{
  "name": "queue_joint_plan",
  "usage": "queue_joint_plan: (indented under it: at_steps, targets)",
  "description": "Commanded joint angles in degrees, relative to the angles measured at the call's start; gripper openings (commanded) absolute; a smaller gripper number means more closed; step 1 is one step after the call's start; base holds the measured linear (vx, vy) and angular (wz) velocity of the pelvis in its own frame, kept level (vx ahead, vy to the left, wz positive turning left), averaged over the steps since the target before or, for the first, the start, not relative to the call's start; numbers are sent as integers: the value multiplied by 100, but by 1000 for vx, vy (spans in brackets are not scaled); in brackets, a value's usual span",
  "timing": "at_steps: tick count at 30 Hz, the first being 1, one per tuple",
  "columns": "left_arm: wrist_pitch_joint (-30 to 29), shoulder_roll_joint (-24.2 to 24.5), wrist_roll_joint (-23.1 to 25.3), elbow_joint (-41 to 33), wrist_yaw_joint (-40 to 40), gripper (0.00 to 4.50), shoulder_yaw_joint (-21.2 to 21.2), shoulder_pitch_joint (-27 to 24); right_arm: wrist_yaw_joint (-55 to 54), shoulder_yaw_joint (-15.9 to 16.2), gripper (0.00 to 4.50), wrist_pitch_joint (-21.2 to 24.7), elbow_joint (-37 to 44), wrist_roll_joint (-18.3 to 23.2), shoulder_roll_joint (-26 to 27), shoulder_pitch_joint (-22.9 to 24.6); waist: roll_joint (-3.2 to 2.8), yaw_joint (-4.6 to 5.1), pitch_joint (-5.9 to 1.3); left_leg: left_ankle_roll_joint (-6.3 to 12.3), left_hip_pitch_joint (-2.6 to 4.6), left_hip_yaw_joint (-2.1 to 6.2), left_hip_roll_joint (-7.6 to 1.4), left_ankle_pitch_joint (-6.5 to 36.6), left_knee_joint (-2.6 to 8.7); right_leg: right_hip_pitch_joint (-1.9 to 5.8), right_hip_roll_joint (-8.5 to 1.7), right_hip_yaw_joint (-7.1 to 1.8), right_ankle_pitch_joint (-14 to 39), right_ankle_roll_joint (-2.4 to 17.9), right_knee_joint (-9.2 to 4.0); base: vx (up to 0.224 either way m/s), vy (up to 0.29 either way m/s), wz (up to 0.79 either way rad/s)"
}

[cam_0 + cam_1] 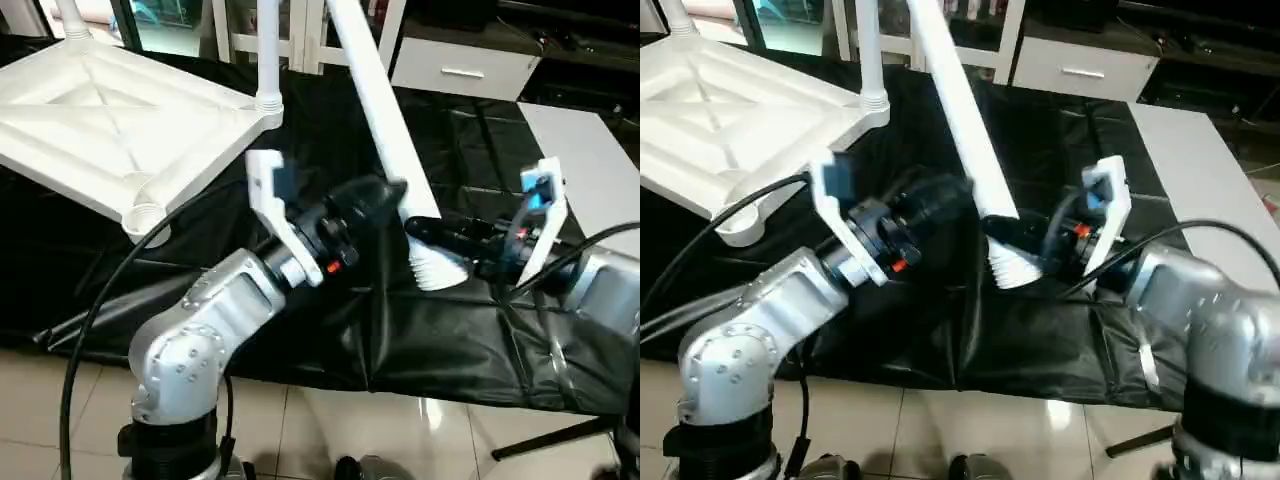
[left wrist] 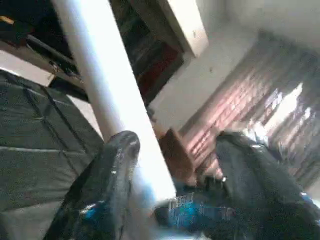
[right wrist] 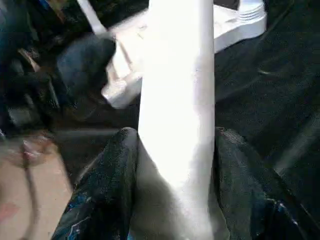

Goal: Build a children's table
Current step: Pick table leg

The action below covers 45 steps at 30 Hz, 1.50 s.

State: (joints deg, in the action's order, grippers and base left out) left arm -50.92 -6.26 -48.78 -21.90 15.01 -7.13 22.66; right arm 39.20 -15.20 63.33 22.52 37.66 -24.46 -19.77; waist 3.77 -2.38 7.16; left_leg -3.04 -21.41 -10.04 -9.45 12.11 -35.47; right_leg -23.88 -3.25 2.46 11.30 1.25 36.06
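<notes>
Across the middle: a black-sheeted surface spans the scene, its near edge over a pale tiled floor, with a white panel lying at its far right.
Table top: the white square top lies upside down at the far left of the surface, X-ribs up, with one open corner socket facing the robot.
Fitted legs: one white leg stands upright in the top's right-hand corner socket; another stands at its far corner.
Loose leg: a long tapered white leg slants from upper centre down to a ribbed end just above the sheet, between the two arms.
Right gripper: its jaws are clamped on the loose leg close to the ribbed end, one black finger on each side of the tube.
Left gripper: its jaws stand apart, with one finger against the loose leg's side and the other well off it.
Obstructions: the left forearm's black cable crosses in front of the open socket; the loose leg passes just beside the fitted leg.
Open room: bare sheet lies to the right of the top and behind the grippers.
Background: white cabinets and dark shelving stand beyond the surface's far edge.
</notes>
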Motion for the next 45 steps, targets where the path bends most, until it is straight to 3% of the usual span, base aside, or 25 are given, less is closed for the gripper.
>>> queue_joint_plan:
  at_steps: [1,3,4,6,8,10,11,13,16,17,21,22,25,28,31,32,38,45]
  targets:
    - [-162,-114,-103,87,-287,336,-222,146,18,24,188,-234,329,26,-1,38,-13,-13,-363,255,29,131,-316,283,428,349,-429,-329,926,1062,-507,0,0,0]
    - [-162,-196,-184,209,-504,347,-419,257,122,254,188,-263,480,-50,-180,188,-90,-33,-352,278,44,145,-326,332,432,344,-429,-327,978,1045,-512,0,0,0]
    - [-164,-218,-225,242,-580,349,-482,294,150,326,188,-279,527,-79,-228,239,-65,-25,-352,282,29,140,-318,322,430,358,-425,-328,947,1033,-522,0,0,0]
    - [-195,-224,-378,354,-796,364,-584,412,160,515,188,-409,670,-193,-302,394,-112,-38,-347,298,29,149,-328,268,430,347,-425,-328,717,1087,-515,0,0,0]
    - [-257,-163,-388,479,-1021,392,-583,464,60,567,188,-610,753,-291,-231,451,-110,-41,-355,320,28,157,-325,278,428,362,-427,-324,630,1139,-493,0,0,0]
    - [-282,-165,-410,527,-1118,392,-612,481,11,594,188,-717,779,-348,-220,477,-121,-45,-352,349,22,159,-329,222,426,369,-442,-328,600,1187,-483,0,0,0]
    - [-332,-196,-465,569,-1216,391,-686,520,-14,682,188,-856,816,-439,-270,526,-169,-50,-349,360,21,157,-326,190,418,369,-439,-331,533,1226,-481,0,0,0]
    - [-384,-226,-507,560,-1248,390,-738,564,7,826,188,-921,905,-514,-379,615,-167,-61,-352,369,15,152,-317,131,408,388,-436,-331,451,1232,-468,0,0,0]
    - [-410,-233,-684,580,-1368,390,-779,639,46,1256,188,-1258,991,-925,-691,771,-199,-86,-349,412,14,160,-326,82,405,392,-441,-326,344,1297,-455,0,0,0]
    - [-394,-229,-699,608,-1404,359,-791,653,83,1400,188,-1415,1000,-1098,-791,801,-206,-91,-344,415,18,156,-332,141,407,387,-445,-331,384,1274,-460,0,0,0]
    - [-378,-197,-764,648,-1444,348,-801,665,-31,1474,188,-1557,984,-1267,-775,781,-216,-87,-336,441,20,158,-325,238,411,378,-448,-327,660,1228,-482,0,0,0]
    - [-381,-196,-785,646,-1445,311,-807,669,-60,1500,188,-1601,976,-1308,-784,775,-218,-90,-340,437,23,162,-331,236,412,375,-451,-326,676,1225,-483,0,0,0]
    - [-419,-224,-853,633,-1504,305,-833,676,-242,1591,188,-1855,908,-1548,-773,673,-222,-87,-352,432,26,164,-333,166,406,376,-448,-322,562,1236,-458,0,0,0]
    - [-399,-272,-948,711,-1725,263,-901,707,-404,1778,188,-2163,969,-1856,-836,631,-223,-87,-359,464,23,157,-326,77,395,379,-440,-324,375,1286,-435,0,0,0]
    - [-389,-234,-905,752,-1744,245,-873,713,-488,1824,188,-2193,1035,-1937,-771,652,-210,-92,-366,509,25,153,-325,56,388,385,-436,-326,298,1292,-426,0,0,0]
    - [-373,-255,-927,743,-1770,221,-875,698,-488,1842,188,-2196,1058,-1948,-775,675,-215,-96,-364,523,21,153,-325,67,389,388,-437,-326,304,1294,-426,0,0,0]
    - [-345,-277,-1034,705,-1790,185,-862,675,-385,2021,188,-2358,1084,-2067,-908,761,-211,-102,-368,536,28,149,-332,67,383,390,-441,-329,263,1309,-415,0,0,0]
    - [-250,-259,-1063,702,-1815,179,-822,682,-296,2316,187,-2629,1075,-2406,-1114,764,-197,-94,-363,554,25,147,-327,72,378,391,-434,-330,292,1276,-411,0,0,0]
